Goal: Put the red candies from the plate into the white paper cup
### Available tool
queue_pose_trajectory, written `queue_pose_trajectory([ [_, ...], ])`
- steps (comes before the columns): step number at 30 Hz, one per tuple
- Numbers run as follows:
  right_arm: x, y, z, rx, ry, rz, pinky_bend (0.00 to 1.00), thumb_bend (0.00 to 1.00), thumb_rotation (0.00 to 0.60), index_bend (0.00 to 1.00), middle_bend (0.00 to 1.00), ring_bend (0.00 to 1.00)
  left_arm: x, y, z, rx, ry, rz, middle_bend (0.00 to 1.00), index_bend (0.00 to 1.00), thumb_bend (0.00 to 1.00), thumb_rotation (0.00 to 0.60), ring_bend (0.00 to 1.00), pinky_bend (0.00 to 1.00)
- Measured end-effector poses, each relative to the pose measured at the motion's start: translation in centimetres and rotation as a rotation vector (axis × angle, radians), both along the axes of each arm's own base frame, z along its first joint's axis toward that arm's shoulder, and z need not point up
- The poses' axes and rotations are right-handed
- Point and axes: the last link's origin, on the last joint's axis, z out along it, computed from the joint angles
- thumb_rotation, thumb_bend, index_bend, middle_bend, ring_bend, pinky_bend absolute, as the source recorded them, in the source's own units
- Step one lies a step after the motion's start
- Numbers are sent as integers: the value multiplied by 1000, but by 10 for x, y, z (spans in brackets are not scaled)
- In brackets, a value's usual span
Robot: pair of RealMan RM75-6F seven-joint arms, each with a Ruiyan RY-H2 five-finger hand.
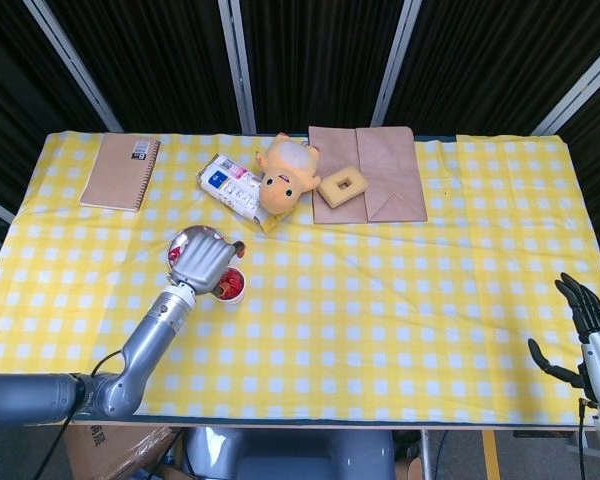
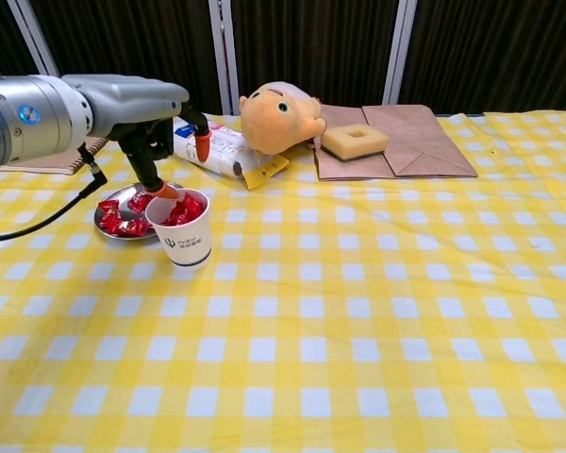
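Left hand point(image 2: 160, 127) is over the plate point(image 2: 113, 227), at roughly 10 o'clock from the white paper cup point(image 2: 184, 229). Fingers are spread with nothing held; orange fingertips point(image 2: 202, 146) point down, 1 of them just above the cup rim. In head view the hand point(image 1: 202, 259) covers most of the plate.

Cup stands upright on the surface point(image 2: 358, 311), touching or just beside the plate's 3 o'clock edge; can't tell which. Red candies point(image 2: 182, 211) are heaped to its rim. More red candies point(image 2: 120, 219) lie on the plate.

Right hand point(image 1: 583, 335) is over the surface's 4 o'clock corner in head view, fingers apart, nothing in it. Chest view doesn't show it.

Back of surface: plush toy point(image 2: 278, 117) lying on its side, snack packet point(image 2: 219, 152) at its 8 o'clock, brown paper bag point(image 2: 406, 137) at its 3 o'clock with a ring-shaped sponge point(image 2: 356, 141) on top. Notebook point(image 1: 122, 172) lies at the far 10 o'clock corner.
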Motion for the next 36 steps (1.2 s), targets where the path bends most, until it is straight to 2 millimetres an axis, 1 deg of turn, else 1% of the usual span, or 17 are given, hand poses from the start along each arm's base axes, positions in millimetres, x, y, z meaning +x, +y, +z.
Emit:
queue_pose_trajectory([
  [6, 0, 0, -1, 3, 1, -1, 0, 424, 600, 0, 0, 0, -9, 11, 16, 46, -38, 38, 929, 336, 233, 600, 1000, 988],
  [10, 0, -1, -1, 5, 3, -3, 0, 424, 600, 0, 0, 0, -18, 16, 21, 64, -34, 59, 931, 357, 233, 600, 1000, 988],
  [13, 0, -1, -2, 7, 4, -5, 0, 424, 600, 0, 0, 0, -28, 20, 23, 75, -11, 77, 933, 390, 233, 600, 1000, 988],
  [21, -1, -1, -2, 11, 4, -7, 0, 424, 600, 0, 0, 0, -62, 35, 23, 111, 86, 159, 937, 387, 234, 600, 1000, 988],
  [23, -1, -2, -3, 12, 3, -8, 0, 424, 600, 0, 0, 0, -70, 38, 19, 113, 104, 191, 939, 391, 245, 600, 1000, 988],
  [26, 0, -2, -3, 14, 3, -8, 0, 424, 600, 0, 0, 0, -76, 40, 9, 103, 121, 214, 940, 401, 291, 600, 1000, 988],
  [30, 0, -2, -3, 15, 3, -8, 0, 423, 600, 0, 0, 0, -76, 39, -6, 73, 130, 224, 942, 407, 299, 600, 1000, 988],
  [36, 0, -2, -3, 15, 0, -9, 0, 423, 600, 0, 0, 0, -78, 41, -22, 57, 154, 236, 943, 418, 300, 600, 1000, 988],
])
